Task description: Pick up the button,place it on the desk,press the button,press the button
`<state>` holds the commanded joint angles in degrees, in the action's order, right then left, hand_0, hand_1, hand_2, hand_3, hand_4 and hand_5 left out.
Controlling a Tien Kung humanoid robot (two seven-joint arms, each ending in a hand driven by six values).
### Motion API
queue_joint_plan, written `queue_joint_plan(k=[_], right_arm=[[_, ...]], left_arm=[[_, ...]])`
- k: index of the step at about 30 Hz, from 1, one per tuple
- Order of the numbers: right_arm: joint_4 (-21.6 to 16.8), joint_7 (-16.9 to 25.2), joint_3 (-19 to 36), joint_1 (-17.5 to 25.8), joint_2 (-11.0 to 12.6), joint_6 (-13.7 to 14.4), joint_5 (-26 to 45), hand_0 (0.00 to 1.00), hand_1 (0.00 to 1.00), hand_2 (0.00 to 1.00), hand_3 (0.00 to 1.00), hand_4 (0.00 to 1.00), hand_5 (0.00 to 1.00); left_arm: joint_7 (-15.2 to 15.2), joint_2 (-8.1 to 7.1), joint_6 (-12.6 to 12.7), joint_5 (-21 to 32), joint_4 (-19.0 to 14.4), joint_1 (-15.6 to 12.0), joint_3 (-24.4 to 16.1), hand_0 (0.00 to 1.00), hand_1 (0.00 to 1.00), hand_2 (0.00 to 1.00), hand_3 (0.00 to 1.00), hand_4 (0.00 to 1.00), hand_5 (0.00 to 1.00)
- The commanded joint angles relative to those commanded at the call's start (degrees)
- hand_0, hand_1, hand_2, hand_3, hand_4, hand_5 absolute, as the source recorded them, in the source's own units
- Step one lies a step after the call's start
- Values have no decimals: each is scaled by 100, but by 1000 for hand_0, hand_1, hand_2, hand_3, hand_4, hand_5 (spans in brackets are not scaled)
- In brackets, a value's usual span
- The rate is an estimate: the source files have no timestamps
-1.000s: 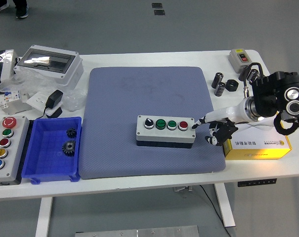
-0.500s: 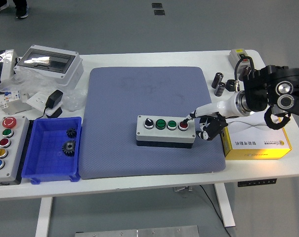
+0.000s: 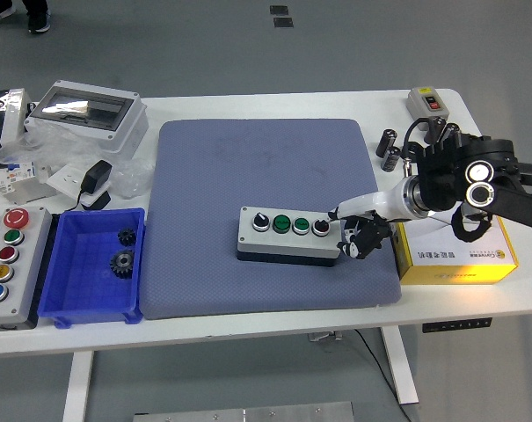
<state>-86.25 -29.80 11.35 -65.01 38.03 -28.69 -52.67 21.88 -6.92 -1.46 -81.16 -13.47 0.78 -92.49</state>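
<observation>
Button box sits on the blue mat, squarely before the robot. Right hand has one white finger stretched onto the rightmost button, the others curled in, holding nothing, presumably so only that button gets pressed.

The button box sits on the mat (bin to its left).

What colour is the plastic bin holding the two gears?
Blue, clearest in the head view: the blue plastic bin sits left of the pad.
</observation>
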Motion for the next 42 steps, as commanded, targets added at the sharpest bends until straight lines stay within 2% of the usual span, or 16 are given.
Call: queue_joint_plan(k=[5, 8, 10, 11, 14, 18, 20, 25, 26, 31, 32, 34, 37, 38, 40, 42], right_arm=[[-311, -29, 628, -55, 486, -326, 114, 16, 130, 287, 982, 233, 81], [-434, -165, 1125, 158, 828, -616, -164, 19, 126, 287, 981, 235, 75], [-474, -240, 1476, 365, 928, -700, -410, 19, 126, 287, 981, 235, 75], [-478, -248, 1715, 517, 907, -668, -607, 19, 126, 287, 981, 235, 75], [-468, -69, 2351, 1017, 628, -462, -1196, 20, 125, 286, 978, 245, 73], [-458, 472, 3230, 1858, 65, 55, -1989, 20, 125, 286, 978, 245, 73], [-437, 814, 3677, 2305, -259, 416, -2381, 33, 130, 296, 948, 247, 88], [-279, 1833, 4796, 3423, -1084, 1505, -3081, 33, 130, 296, 948, 247, 88], [-247, 2006, 4969, 3596, -1203, 1679, -2993, 46, 174, 376, 845, 465, 235], [-23, 3104, 6028, 4684, -1882, 2761, -2207, 46, 174, 376, 845, 465, 235], [1, 3284, 6186, 4854, -1984, 2928, -2067, 95, 234, 432, 777, 446, 172], [68, 3652, 6495, 5184, -2181, 3265, -1772, 95, 234, 432, 777, 446, 172], [142, 4110, 6846, 5575, -2308, 3673, -1404, 95, 234, 432, 777, 446, 172], [160, 4225, 6902, 5671, -2324, 3774, -1311, 193, 291, 448, 708, 502, 2], [197, 4469, 6951, 5797, -2338, 3922, -1158, 193, 291, 448, 708, 502, 2], [234, 4561, 6919, 5815, -2340, 3937, -1048, 193, 291, 448, 708, 502, 2]], left_arm=[[-5, -1, 7, 22, 1, -36, 8, 684, 642, 594, 615, 706, 303], [-15, -1, 2, 7, 6, -40, 1, 684, 642, 594, 614, 707, 304], [-15, 7, -4, -9, 7, -43, -5, 684, 642, 594, 614, 707, 304], [-14, 15, -6, -21, 7, -47, -12, 684, 642, 594, 614, 707, 304], [0, 41, -14, -63, 7, -60, -33, 684, 642, 595, 615, 708, 304], [-17, 93, -14, -107, 19, -71, -46, 684, 642, 595, 615, 708, 304], [-29, 126, -16, -139, 27, -75, -56, 684, 643, 595, 614, 708, 305], [-69, 187, 26, -187, 55, -76, -51, 684, 643, 595, 614, 708, 305], [-73, 194, 42, -187, 59, -77, -44, 684, 643, 596, 614, 708, 306], [-41, 262, 102, -223, 62, -102, -37, 684, 643, 596, 614, 708, 306], [-30, 273, 105, -228, 60, -105, -38, 683, 642, 596, 614, 709, 308], [-21, 288, 107, -255, 60, -97, -52, 683, 642, 596, 614, 709, 308], [-28, 280, 112, -290, 61, -66, -80, 683, 642, 596, 614, 709, 308], [-33, 272, 119, -292, 61, -55, -87, 683, 643, 596, 616, 707, 309], [-38, 258, 128, -285, 61, -44, -86, 683, 643, 596, 616, 707, 309], [-29, 257, 134, -266, 58, -51, -75, 683, 643, 596, 616, 707, 309]])
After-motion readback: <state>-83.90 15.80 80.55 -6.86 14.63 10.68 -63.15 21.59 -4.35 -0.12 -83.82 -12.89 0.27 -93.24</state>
